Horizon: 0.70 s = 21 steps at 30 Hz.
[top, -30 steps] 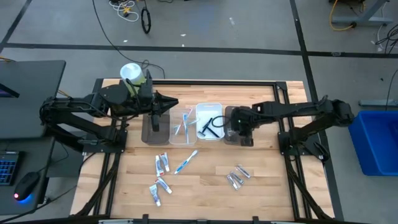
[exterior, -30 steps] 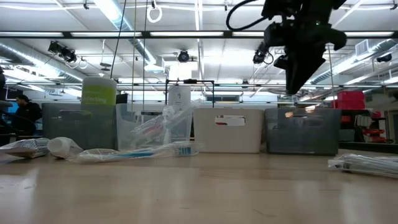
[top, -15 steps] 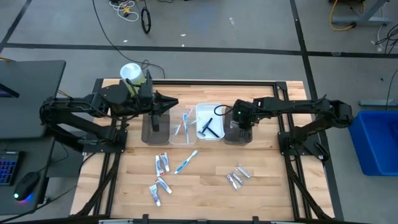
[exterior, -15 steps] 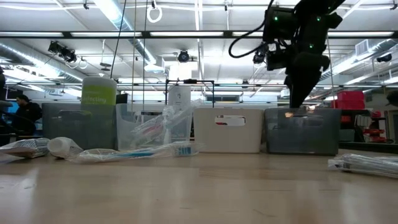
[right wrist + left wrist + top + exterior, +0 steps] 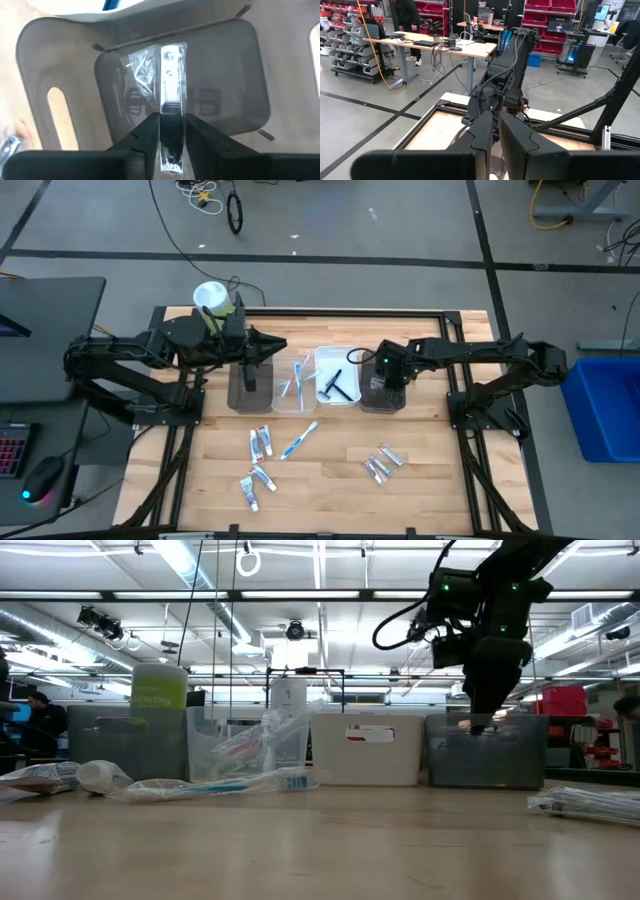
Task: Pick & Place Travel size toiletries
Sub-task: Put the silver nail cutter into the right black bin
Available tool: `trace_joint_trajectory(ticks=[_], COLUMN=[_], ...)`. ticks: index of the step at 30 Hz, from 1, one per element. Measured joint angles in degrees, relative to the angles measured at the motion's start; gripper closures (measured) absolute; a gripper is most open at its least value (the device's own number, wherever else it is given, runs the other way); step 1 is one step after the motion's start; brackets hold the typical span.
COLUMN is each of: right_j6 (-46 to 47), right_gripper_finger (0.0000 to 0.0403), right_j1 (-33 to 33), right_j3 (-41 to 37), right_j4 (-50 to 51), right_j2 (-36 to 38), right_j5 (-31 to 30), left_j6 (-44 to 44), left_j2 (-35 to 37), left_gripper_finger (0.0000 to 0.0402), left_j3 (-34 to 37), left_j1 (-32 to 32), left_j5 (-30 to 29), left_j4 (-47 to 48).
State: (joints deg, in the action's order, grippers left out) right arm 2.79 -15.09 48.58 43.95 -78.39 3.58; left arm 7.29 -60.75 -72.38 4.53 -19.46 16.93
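**Op:** Entry: which step am I on?

**Obs:** Placing. Your right hand [image 5: 388, 378] hangs over the smoke-grey translucent plastic tray [image 5: 383, 404] at the right end of the tray row. Its fingers lie close on either side of a slim silvery foil-wrapped packet [image 5: 170, 75], which points down into that tray. The packet looks gripped, not dropped. Your left hand [image 5: 283, 346] waits above the dark tray at the row's other end, fingers nearly together and empty.

**Op:** Next move?

**Obs:** My judgement: spread the fingers enough to let the packet fall flat on the tray floor, then lift straight up so you don't catch the wall. After that, go for the other small silvery tubes [image 5: 380, 464] lying loose on the near right of the table.

**Op:** What else is on the surface?

**Obs:** It's a pale wooden slatted table [image 5: 330, 485]. White-and-red mini toothpaste tubes [image 5: 260, 444] and a blue-white toothbrush [image 5: 299, 440] lie loose on the near left. Black razors [image 5: 337, 384] are in the white tray.

**Op:** Room?

**Obs:** Grey floor with dark tape lines and a blue bin [image 5: 605, 405] off to the right. The low view shows strip-lit ceiling and a person [image 5: 40, 715] far off.
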Motion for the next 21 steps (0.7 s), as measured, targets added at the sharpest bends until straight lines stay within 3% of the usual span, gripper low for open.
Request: trace_joint_trajectory(ticks=[11, 21], right_j6=[-0.08, -0.16], right_gripper_finger=[0.0192, 0.0195], right_j1=[0.0, 2.14], right_j3=[0.0, 4.74], right_j4=[-0.07, 0.87], right_j2=[0.01, 0.5], right_j5=[-0.37, -0.34], left_j6=[0.0, 0.02], left_j2=[0.0, 0.0], left_gripper_finger=[0.0361, 0.0361], left_j3=[0.0, 0.0], left_j1=[-0.02, -0.01], left_j5=[0.0, 0.0], left_j4=[0.02, 0.0])
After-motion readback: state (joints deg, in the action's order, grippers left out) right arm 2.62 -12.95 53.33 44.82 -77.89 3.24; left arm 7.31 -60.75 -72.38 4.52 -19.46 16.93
